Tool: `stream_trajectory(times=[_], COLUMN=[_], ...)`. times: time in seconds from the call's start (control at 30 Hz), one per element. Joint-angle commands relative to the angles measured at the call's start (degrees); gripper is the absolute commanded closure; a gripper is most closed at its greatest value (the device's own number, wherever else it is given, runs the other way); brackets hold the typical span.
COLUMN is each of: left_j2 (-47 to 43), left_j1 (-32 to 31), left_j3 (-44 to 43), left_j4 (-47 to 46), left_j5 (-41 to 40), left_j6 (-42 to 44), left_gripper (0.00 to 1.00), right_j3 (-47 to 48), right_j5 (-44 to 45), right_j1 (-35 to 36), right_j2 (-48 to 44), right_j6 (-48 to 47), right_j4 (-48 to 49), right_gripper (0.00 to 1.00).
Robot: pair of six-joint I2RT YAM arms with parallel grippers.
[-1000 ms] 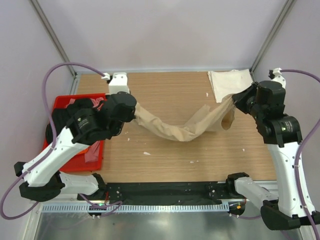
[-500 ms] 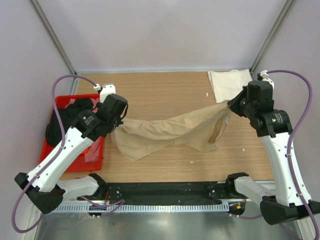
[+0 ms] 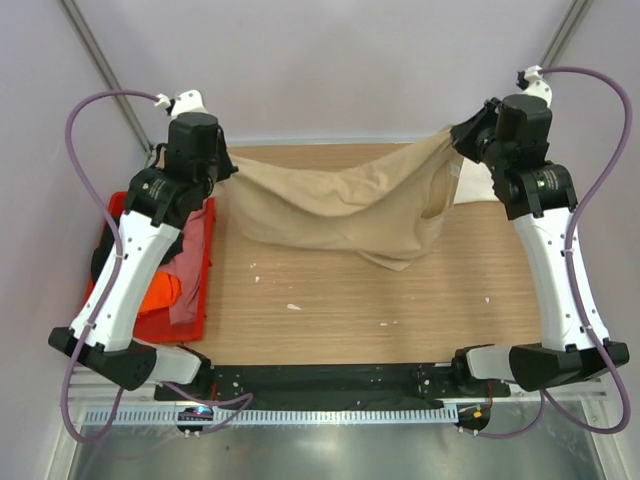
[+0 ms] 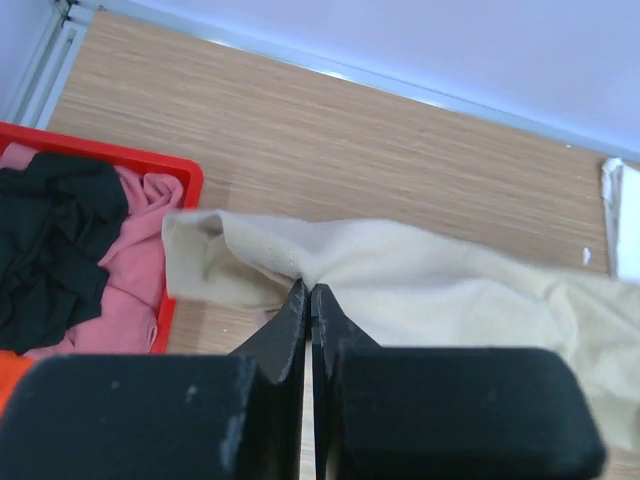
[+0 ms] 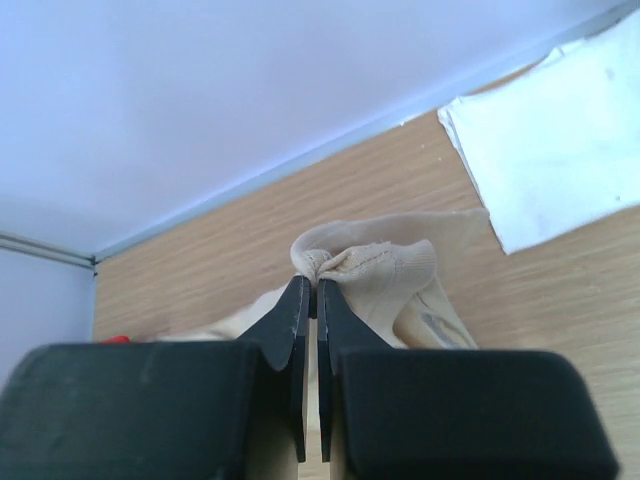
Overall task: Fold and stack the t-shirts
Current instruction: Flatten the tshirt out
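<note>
Tan t-shirt (image 3: 340, 205) hangs spread between both arms over far part of counter (image 3: 330, 300), long axis left-right. Left gripper (image 4: 307, 290) clamped on its left end, right gripper (image 5: 312, 282) clamped on right end. Belly sags between them, neither arm nearer.

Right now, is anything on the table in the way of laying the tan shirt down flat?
Nothing visible does. The left gripper and right gripper hold the tan shirt up over the wooden table. The white shirt lies at the far right corner and the red bin at the left edge, both off to the side.
</note>
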State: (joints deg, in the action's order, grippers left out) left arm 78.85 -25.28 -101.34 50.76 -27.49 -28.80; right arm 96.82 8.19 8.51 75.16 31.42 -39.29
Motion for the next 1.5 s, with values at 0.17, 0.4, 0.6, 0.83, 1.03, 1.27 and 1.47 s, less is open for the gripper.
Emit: stream_trajectory(times=[0.17,0.4,0.6,0.83,1.03,1.27,1.47], left_j2=[-15.96,-35.31,-41.5,-35.35,-24.99,-20.84,-24.35], left_j1=[0.49,0.4,-1.79,-1.79,-1.7,-1.7,-1.7], left_j3=[14.47,54.25,61.8,51.42,51.24,52.82,55.11], left_j4=[-3.92,-6.38,-3.14,-1.26,-10.94,-14.46,-14.03], left_j5=[5.33,23.77,22.22,18.08,21.32,25.46,24.5], left_j6=[-3.09,-14.78,-24.64,-18.41,-16.47,-15.33,-13.48], left_gripper=[1.0,1.0,0.63,0.42,0.39,0.4,0.39], right_j3=[-7.66,-41.77,-57.61,-45.78,-33.39,-21.77,-14.38], right_j5=[-0.62,-3.7,-10.74,-0.38,1.83,7.9,6.76], right_j1=[-0.07,0.01,0.01,0.01,-0.07,-0.25,-0.95], right_j2=[-12.2,-31.28,-35.61,-24.22,-6.8,11.93,24.32], right_j6=[-1.37,5.92,11.73,14.54,20.16,31.94,37.31], right_j4=[-6.31,-16.59,-20.3,-17.76,-13.88,-21.88,-25.58], right_gripper=[0.99,0.99,0.82,0.52,0.54,0.55,0.57])
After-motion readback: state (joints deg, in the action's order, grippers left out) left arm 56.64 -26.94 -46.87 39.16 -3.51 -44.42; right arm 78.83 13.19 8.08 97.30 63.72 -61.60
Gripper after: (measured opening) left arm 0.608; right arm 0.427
